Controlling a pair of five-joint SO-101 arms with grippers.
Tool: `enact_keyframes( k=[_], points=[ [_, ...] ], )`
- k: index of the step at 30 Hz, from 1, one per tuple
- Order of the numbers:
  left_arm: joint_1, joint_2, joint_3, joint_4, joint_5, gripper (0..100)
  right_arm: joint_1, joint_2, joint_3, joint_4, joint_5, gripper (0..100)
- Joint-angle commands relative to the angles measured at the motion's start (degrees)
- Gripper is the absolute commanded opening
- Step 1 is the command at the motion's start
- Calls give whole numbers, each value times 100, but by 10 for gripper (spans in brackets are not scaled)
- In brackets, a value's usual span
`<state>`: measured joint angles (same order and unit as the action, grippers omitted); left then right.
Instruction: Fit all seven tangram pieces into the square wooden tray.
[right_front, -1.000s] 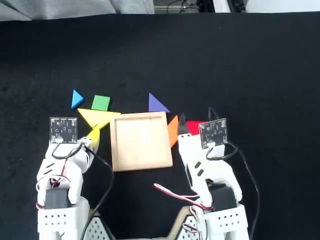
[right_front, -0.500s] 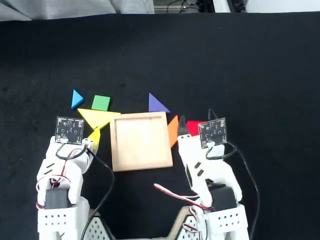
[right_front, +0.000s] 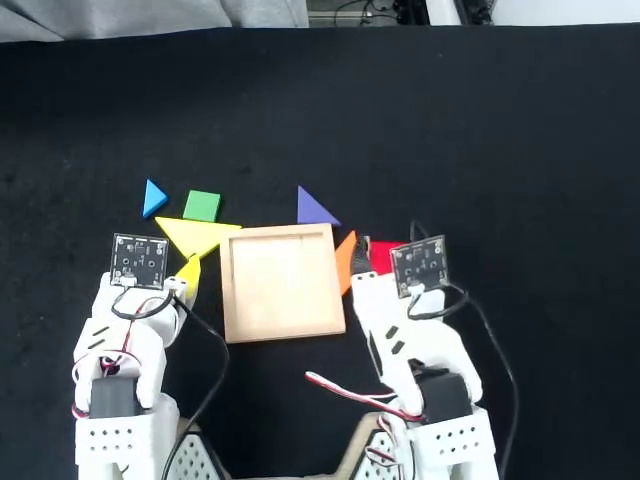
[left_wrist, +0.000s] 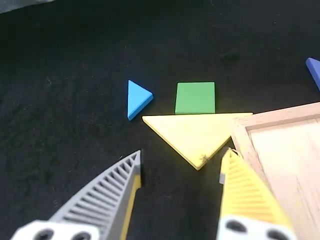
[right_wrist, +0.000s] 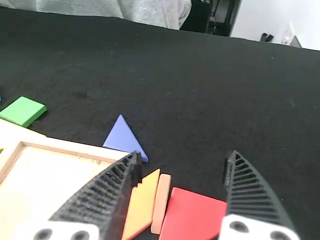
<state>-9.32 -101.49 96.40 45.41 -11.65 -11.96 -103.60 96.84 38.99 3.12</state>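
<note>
Now left tool part open at yellow triangle tip; right tool spread wide by red piece.

One wooden tray. Three clear triangles: one blue triangle, one yellow triangle, one purple triangle. One green square. One orange piece and one red piece, each too covered to tell its shape. Adds up to six coloured pieces in sight. Two arms: one left arm, one right arm. Two grippers: one left gripper, one right gripper, with two fingers apiece. One black table.
</note>
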Motion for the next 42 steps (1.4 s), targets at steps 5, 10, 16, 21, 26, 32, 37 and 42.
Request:
enact_keyframes(
  k=[5, 10, 16, 21, 26, 32, 37, 42],
  points=[
    [-110, -62, 84, 132, -70, 252, -105, -259, -13, 123, -9, 272],
    [-66, -62, 101, 202, -290, 256, -79, -259, -13, 132, -9, 260],
    [-75, -62, 101, 202, -290, 253, -88, -312, -22, 62, 62, 55],
    [-127, -62, 101, 167, -281, 253, -97, -312, -22, 0, 396, 36],
    [-127, -62, 101, 202, -281, 232, -88, -312, -22, -26, 396, 37],
    [-136, -62, 75, 158, -281, 87, -79, -312, -22, -35, 396, 37],
    [-136, -62, 75, 149, -281, 150, -79, -312, -22, -35, 396, 37],
    [-532, -44, -198, 158, -273, 149, -70, -268, -22, -448, 440, 37]
  ],
)
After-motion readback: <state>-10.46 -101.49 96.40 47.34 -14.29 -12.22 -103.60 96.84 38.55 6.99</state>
